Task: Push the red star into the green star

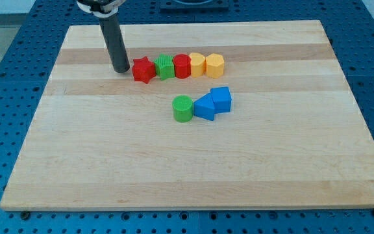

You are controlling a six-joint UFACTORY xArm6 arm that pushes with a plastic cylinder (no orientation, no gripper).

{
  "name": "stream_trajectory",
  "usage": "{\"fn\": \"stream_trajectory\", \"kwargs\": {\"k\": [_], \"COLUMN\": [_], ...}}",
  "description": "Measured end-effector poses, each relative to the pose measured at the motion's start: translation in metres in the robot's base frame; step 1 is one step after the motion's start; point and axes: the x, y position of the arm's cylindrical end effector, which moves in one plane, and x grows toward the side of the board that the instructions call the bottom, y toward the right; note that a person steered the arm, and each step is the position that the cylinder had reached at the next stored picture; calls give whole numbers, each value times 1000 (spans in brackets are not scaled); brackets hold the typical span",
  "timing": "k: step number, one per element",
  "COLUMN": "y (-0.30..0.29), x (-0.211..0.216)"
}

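Observation:
The red star (143,69) lies on the wooden board, touching the green star (165,67) on its right. My tip (121,69) rests on the board just left of the red star, close to it or barely touching. The dark rod rises from the tip toward the view's top.
Right of the green star, in one row, stand a red cylinder (182,65), a yellow block (198,64) and a yellow hexagonal block (215,65). Lower down sit a green cylinder (183,108), a blue triangular block (204,106) and a blue cube (221,99). The board (193,169) is ringed by a blue perforated table.

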Motion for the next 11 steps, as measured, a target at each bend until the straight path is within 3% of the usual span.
{"fn": "stream_trajectory", "kwargs": {"k": [11], "y": [17], "x": [-13]}}
